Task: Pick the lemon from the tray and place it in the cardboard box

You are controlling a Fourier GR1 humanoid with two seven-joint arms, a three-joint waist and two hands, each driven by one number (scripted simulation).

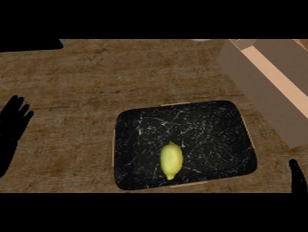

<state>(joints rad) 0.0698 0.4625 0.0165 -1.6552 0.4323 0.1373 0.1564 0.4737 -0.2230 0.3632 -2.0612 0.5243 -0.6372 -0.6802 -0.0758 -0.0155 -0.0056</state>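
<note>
the lemon [171, 160] lies on its side in the tray [138, 131], towards the near edge and a little left of the tray's middle, its long axis running roughly away from you with one pointed tip aimed at the near rim. nothing touches it, and the dark marbled floor of the tray shows on every side of it.

so you are at the very first step: the pick has not begun. your right hand [296, 177] only shows as a dark sliver at the lower right edge, just outside the tray's near right corner, and you cannot tell from this whether its fingers are straight or curled. your left hand [8, 131] rests at the left edge, well apart from the tray, fingers straight and released, holding nothing.

the cardboard box [277, 86] sits beyond the tray's right corner, lying at an angle with its flaps folded out, so the right hand looks the natural one for both the pick and the drop.

the next move, as i judge it, calls for bringing that right hand in over the near rim, opening it above the lemon and closing across its narrow width rather than along its length. mind the rim on the way in, and expect the fruit to roll if nudged sideways.

a dark object [23, 44] sits at the far left corner of the wooden counter [96, 77], out of the way.
</note>
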